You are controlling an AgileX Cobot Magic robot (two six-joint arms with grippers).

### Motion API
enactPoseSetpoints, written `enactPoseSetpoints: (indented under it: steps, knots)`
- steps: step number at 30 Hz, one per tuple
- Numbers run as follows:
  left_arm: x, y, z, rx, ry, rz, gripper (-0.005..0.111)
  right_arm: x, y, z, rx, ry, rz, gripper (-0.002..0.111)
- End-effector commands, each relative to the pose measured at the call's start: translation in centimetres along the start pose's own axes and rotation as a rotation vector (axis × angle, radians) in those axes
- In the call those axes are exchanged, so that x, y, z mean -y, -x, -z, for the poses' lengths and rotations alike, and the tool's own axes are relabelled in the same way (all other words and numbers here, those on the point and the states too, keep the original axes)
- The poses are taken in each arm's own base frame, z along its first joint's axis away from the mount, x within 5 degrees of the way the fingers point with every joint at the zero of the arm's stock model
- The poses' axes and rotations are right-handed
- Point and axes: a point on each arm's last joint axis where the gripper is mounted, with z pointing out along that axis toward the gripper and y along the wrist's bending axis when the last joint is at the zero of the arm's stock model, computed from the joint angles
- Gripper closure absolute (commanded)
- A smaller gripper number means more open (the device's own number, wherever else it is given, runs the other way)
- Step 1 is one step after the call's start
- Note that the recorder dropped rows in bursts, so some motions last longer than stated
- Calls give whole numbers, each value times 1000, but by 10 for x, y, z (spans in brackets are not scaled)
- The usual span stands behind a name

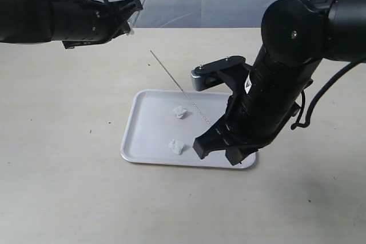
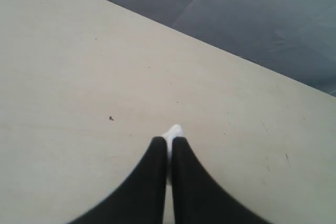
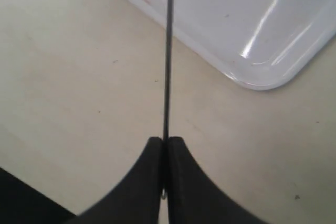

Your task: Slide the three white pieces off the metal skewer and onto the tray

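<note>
Right hand [image 3: 166, 141] clamps tight on the metal skewer [image 1: 177, 83], slanted above the tray [image 1: 137, 135], where two white pieces [image 1: 180, 112] [image 1: 176, 147] lie. Left hand [image 2: 169, 141], raised over the bench [image 2: 79, 77], pinches a third white piece [image 2: 175, 129].

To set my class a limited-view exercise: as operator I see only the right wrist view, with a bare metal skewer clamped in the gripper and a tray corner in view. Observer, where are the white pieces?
Observer: The exterior view shows two on the tray: one white piece near its middle and a second white piece nearer the front rim.
Operator: And the third?
Observer: The left wrist view shows the left gripper shut on a small white lump, probably that piece.
</note>
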Motion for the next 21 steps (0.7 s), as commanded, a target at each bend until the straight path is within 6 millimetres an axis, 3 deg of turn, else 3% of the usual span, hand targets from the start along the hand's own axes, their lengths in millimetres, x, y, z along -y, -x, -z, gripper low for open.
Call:
enactPoseSetpoints:
  steps: [1,8,12,18,21]
  knots:
    - [2,0,-1,-28,-54,-23,107,6,-2,2,-8,-60,36,109]
    - [34,-54,15,-549,-497,-85,107,33,6,9,91,-367,7,109]
    - [31,-68,19,-659,-454,-198,99,36,9,12,130,-405,2,109]
    - [24,-75,20,-733,-366,-212,67,33,7,26,197,-392,5,109]
    - [20,-77,20,-768,-313,-209,68,33,5,34,225,-390,4,109]
